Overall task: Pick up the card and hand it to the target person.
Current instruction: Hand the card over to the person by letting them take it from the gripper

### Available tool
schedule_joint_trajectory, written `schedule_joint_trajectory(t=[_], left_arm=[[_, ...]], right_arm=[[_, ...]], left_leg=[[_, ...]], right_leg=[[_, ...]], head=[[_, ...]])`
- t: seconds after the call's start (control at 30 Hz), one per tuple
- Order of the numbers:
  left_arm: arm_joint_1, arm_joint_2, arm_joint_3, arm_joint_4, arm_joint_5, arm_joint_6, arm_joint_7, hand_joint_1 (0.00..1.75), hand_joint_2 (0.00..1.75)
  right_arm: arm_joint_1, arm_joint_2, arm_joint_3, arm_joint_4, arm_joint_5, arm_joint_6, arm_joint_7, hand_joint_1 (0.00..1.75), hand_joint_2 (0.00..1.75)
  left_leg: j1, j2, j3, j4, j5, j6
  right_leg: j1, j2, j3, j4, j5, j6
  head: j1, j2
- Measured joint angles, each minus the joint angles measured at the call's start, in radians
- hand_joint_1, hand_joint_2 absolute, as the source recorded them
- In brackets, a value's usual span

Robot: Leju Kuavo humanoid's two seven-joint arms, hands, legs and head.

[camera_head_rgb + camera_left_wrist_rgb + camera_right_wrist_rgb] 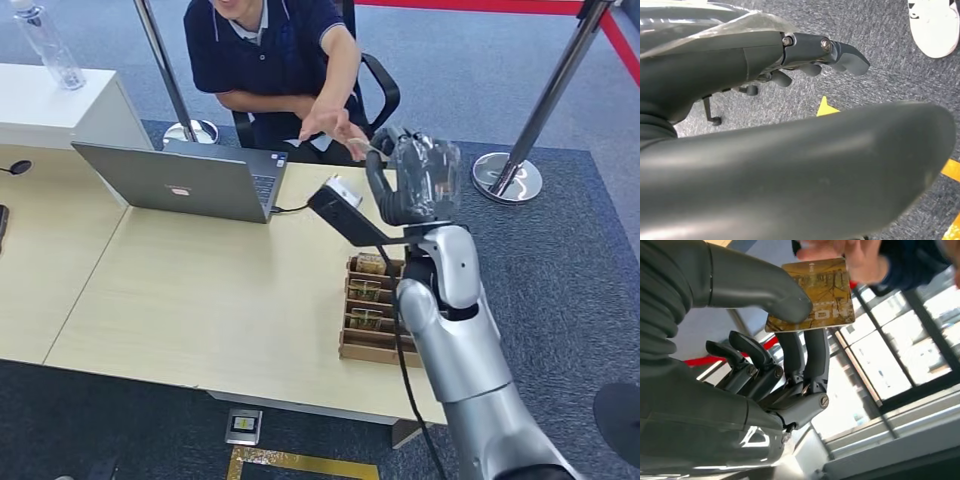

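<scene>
Over the desk (189, 290), right robot hand (764, 360) pinches a gold card (811, 295), lettering unreadable.

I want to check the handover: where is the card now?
The card is pinched in the right hand, raised past the table's far right edge in the head view. The person's hand touches its far edge.

Even, bright indoor light on the desk (189, 290); bright windows (889, 355) backlight the right wrist view; the person's hand (843, 255) is blurred there.
</scene>
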Motion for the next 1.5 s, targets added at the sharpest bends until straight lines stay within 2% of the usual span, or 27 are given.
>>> schedule_joint_trajectory(t=[0.13, 0.27, 0.4, 0.7, 1.07, 1.2, 1.4, 1.5], left_arm=[[0.000, -0.002, -0.009, 0.001, -0.026, 0.004, 0.023, 0.00, 0.00], [-0.001, -0.004, -0.014, 0.003, -0.030, 0.009, 0.032, 0.00, 0.00], [-0.001, -0.005, -0.015, 0.004, -0.029, 0.013, 0.036, 0.00, 0.00], [-0.001, -0.005, -0.023, 0.005, -0.040, 0.015, 0.048, 0.00, 0.00], [-0.003, -0.005, -0.023, 0.007, -0.034, 0.017, 0.038, 0.00, 0.00], [-0.003, -0.005, -0.023, 0.007, -0.030, 0.019, 0.059, 0.00, 0.00], [-0.002, -0.005, -0.021, 0.007, -0.003, 0.019, 0.064, 0.00, 0.00], [-0.002, -0.005, -0.020, 0.007, 0.013, 0.019, 0.050, 0.00, 0.00]], right_arm=[[-0.125, 0.036, -0.015, 0.191, 0.050, -0.099, 0.087, 1.75, 1.75], [-0.193, 0.060, -0.034, 0.328, 0.061, -0.110, 0.105, 1.75, 1.75], [-0.213, 0.081, -0.045, 0.410, 0.061, -0.100, 0.097, 1.75, 1.75], [-0.216, 0.123, -0.025, 0.463, -0.016, -0.019, 0.112, 1.75, 1.75], [-0.218, 0.130, 0.033, 0.490, -0.085, -0.028, 0.118, 1.72, 1.75], [-0.221, 0.130, 0.034, 0.500, -0.095, -0.057, 0.105, 0.00, 1.75], [-0.218, 0.129, 0.017, 0.490, -0.145, -0.097, 0.032, 0.00, 1.75], [-0.189, 0.127, -0.003, 0.435, -0.182, -0.111, -0.023, 0.00, 1.75]], left_leg=[[0.000, 0.000, 0.000, 0.000, 0.000, 0.000], [0.000, 0.000, 0.000, 0.000, 0.000, 0.000], [0.000, 0.000, 0.000, 0.000, 0.000, 0.000], [0.000, 0.000, -0.001, 0.000, 0.000, 0.000], [0.000, 0.000, -0.001, 0.000, 0.000, 0.000], [0.000, 0.000, -0.001, 0.000, 0.000, 0.000], [0.000, 0.000, -0.001, 0.000, 0.000, 0.000], [0.000, 0.000, -0.001, 0.000, 0.000, 0.000]], right_leg=[[0.000, 0.000, 0.000, 0.000, 0.000, 0.000], [0.000, 0.000, 0.000, -0.001, 0.000, 0.000], [0.000, 0.000, 0.000, -0.001, 0.000, 0.000], [0.000, 0.000, 0.000, -0.001, 0.000, 0.000], [0.000, 0.000, 0.000, -0.001, 0.000, 0.000], [0.000, 0.000, -0.001, -0.001, 0.000, 0.000], [0.000, 0.000, -0.001, -0.001, 0.000, 0.000], [0.000, 0.000, -0.001, -0.001, 0.000, 0.000]], head=[[0.000, 0.000], [0.000, 0.000], [0.000, 0.000], [0.000, 0.000], [0.000, 0.000], [0.000, 0.000], [0.000, 0.000], [0.000, 0.000]])
